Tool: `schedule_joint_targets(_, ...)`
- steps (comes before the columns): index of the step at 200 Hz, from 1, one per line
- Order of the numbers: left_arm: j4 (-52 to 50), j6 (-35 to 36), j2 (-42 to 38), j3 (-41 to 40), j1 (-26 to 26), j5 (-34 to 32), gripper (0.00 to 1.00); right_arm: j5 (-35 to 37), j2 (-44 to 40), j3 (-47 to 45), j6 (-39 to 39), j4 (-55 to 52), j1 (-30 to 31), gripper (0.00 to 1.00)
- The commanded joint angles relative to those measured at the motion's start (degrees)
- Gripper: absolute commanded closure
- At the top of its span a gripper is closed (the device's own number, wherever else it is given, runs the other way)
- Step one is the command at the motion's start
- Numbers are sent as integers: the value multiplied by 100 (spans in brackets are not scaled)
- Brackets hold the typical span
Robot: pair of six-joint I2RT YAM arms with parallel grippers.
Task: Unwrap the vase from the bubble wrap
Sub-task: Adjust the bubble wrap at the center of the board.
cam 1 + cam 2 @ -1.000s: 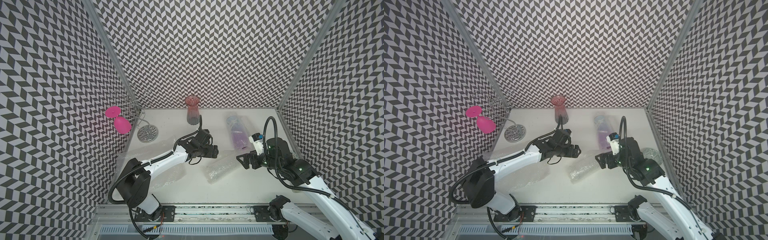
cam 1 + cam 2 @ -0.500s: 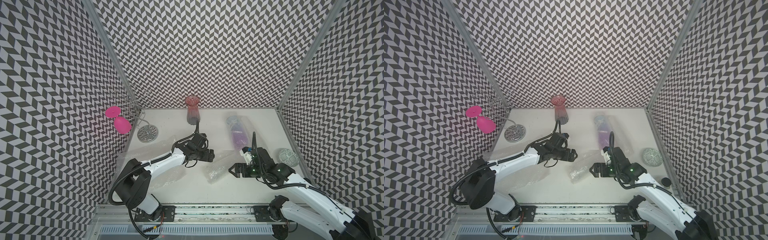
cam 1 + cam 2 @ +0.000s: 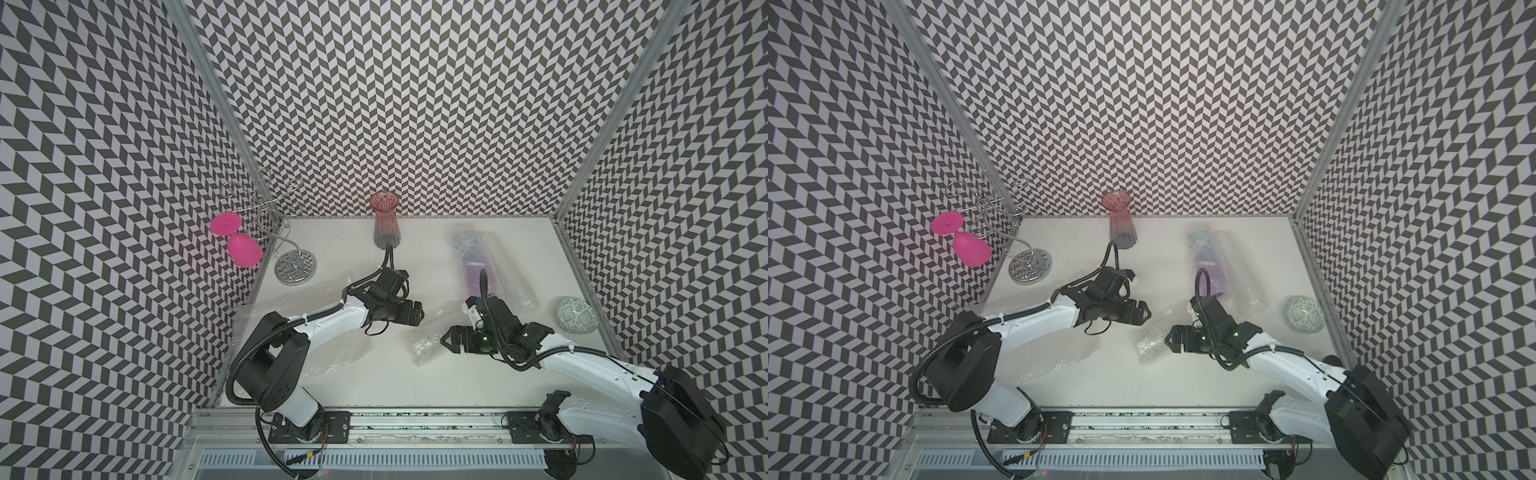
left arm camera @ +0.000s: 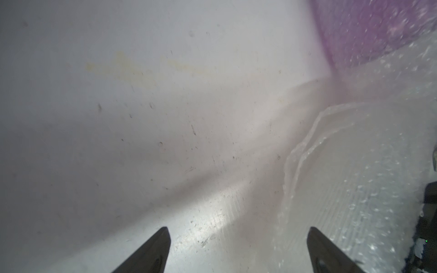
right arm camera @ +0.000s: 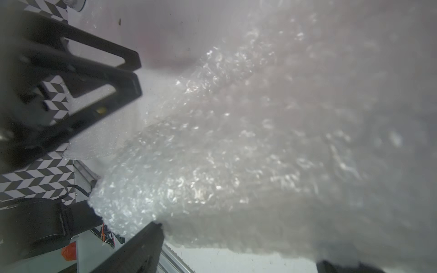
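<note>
A purple vase (image 3: 476, 257) (image 3: 1210, 266) lies on its side at the back right of the table, still inside a sleeve of clear bubble wrap (image 3: 505, 274). A crumpled loose piece of bubble wrap (image 3: 428, 343) (image 3: 1150, 347) lies mid-table. My right gripper (image 3: 446, 338) (image 3: 1169, 337) is low at that piece's right end, open, and the wrap's edge reaches its fingertips (image 5: 153, 232). My left gripper (image 3: 417, 318) (image 3: 1144, 315) hovers open just left of the piece, over bare table (image 4: 189, 165). The left wrist view shows the vase (image 4: 369, 30) and wrap (image 4: 354, 179) ahead.
A red ribbed vase (image 3: 385, 224) stands unwrapped at the back. At the back left, a wire rack (image 3: 293, 268) holds a pink glass (image 3: 244, 249). A green patterned bowl (image 3: 577, 314) sits by the right wall. A flat bubble wrap sheet (image 3: 328, 357) lies under my left arm.
My right arm has dropped and swung left to the crumpled wrap, uncovering the green bowl. My left gripper has drifted slightly toward the front. Both stay open.
</note>
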Motion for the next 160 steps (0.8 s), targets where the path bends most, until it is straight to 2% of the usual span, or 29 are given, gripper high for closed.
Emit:
schedule_joint_targets(1,205,-125,-216,-353,-122,252,9,45,426,276,-142,477,240,1)
schedule_joint_targets(35,275,-329,-698,-881,-256,363,10,83,1137,754,-428,455,591,1)
schedule_joint_targets(80,299,-751,-1399,-1608,-433,388,10,-44,1682,1238,-712,612,903,1)
schedule_joint_targets(160,358,-1405,-2058,-2444,-714,299,11,66,2619,2258,-1189,508,1028,1)
